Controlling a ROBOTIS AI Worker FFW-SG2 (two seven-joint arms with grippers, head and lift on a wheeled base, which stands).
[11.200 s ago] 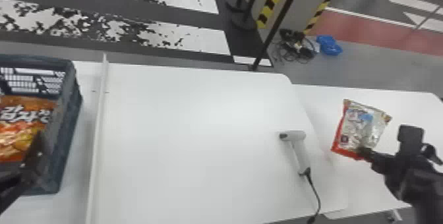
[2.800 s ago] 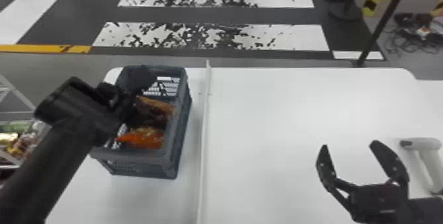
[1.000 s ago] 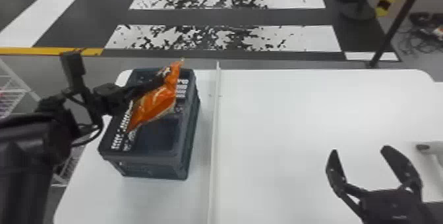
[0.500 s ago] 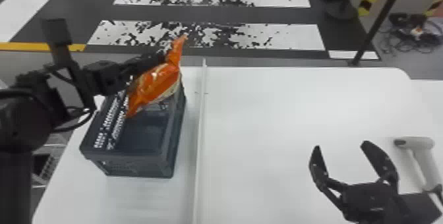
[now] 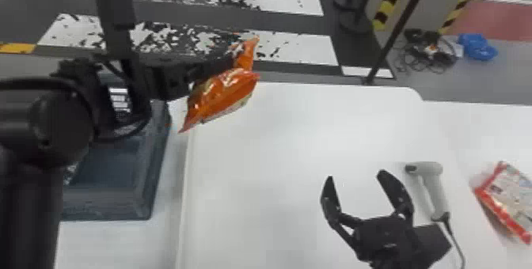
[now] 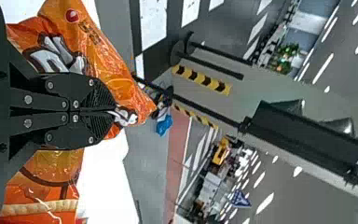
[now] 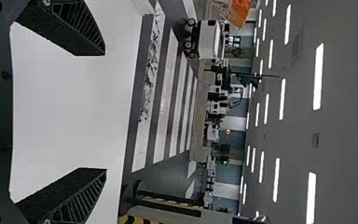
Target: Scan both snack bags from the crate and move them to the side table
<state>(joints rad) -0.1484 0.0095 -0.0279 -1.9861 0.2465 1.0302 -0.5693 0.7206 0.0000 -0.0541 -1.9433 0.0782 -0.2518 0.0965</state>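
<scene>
Right end effector (image 5: 356, 174) at the near side, over the table (image 5: 277, 189) – released, its two black fingers spread wide, tips well apart, ribbed inner faces in the right wrist view with white surface between them. Left end effector (image 5: 234, 56) clenched on the orange snack bag (image 5: 223, 94); in the left wrist view the fingers close together over a pinched fold, film spreading out to both sides of them.

The orange snack bag is held in the air, tilted, out beyond the crate's right side. Glossy, crinkled film, pale underside, one corner sticking up past the fingertips.

Crate (image 5: 103, 203) at the left, partly behind the left arm: dark blue-grey hard plastic, squared rim, slotted wall. Just right of it a thin white raised strip (image 5: 184, 209) runs from near to far. Right of the strip, a broad flat white stretch reaches toward the right end effector; far right corner rounded.

Scanner (image 5: 433, 185) lies near the right end effector – smooth pale grey handle, dark nose, black cord (image 5: 455, 236) trailing nearer. Beyond it to the right, on the side table (image 5: 491, 129), the red and silver snack bag (image 5: 510, 197), shiny and creased.

Farther off: dark floor with worn white stripes (image 5: 293, 48), slim black post (image 5: 399, 31), tangled cables (image 5: 429, 50).
</scene>
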